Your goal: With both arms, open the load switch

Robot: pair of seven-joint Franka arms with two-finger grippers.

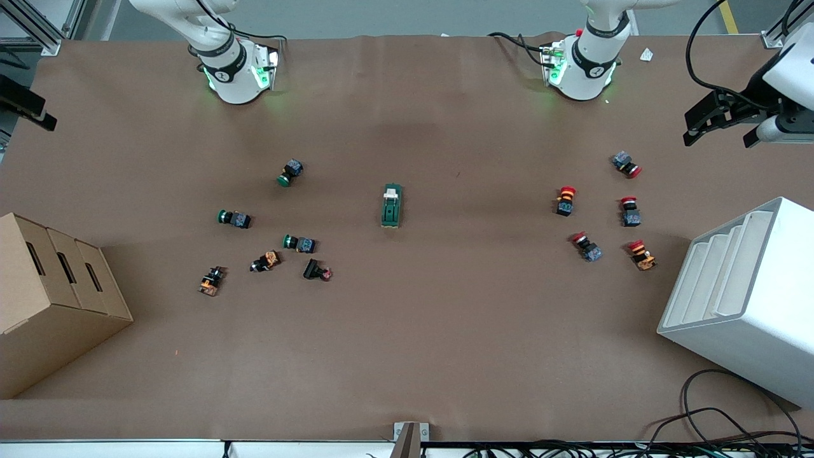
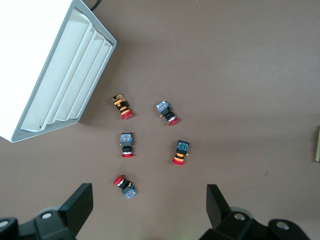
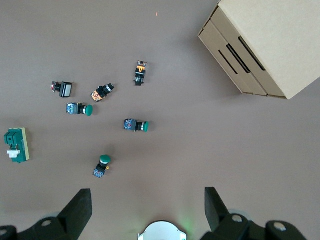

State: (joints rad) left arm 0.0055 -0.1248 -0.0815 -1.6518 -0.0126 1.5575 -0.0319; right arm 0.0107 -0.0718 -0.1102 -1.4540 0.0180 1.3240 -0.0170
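The load switch (image 1: 392, 205) is a dark green block with a cream tab, lying flat near the middle of the table. It also shows at the edge of the right wrist view as the load switch (image 3: 16, 145). My left gripper (image 1: 718, 137) hangs open, high over the left arm's end of the table. In its wrist view the left gripper (image 2: 149, 192) is empty above several red push buttons. My right gripper (image 3: 147, 196) is open and empty, high above the right arm's base (image 3: 162, 232). Neither gripper is near the switch.
Several green and orange push buttons (image 1: 292, 172) are scattered toward the right arm's end. Several red ones (image 1: 566, 200) lie toward the left arm's end. A cardboard box (image 1: 51, 286) and a white slotted rack (image 1: 744, 299) stand at the two ends. Cables (image 1: 731, 426) trail by the front edge.
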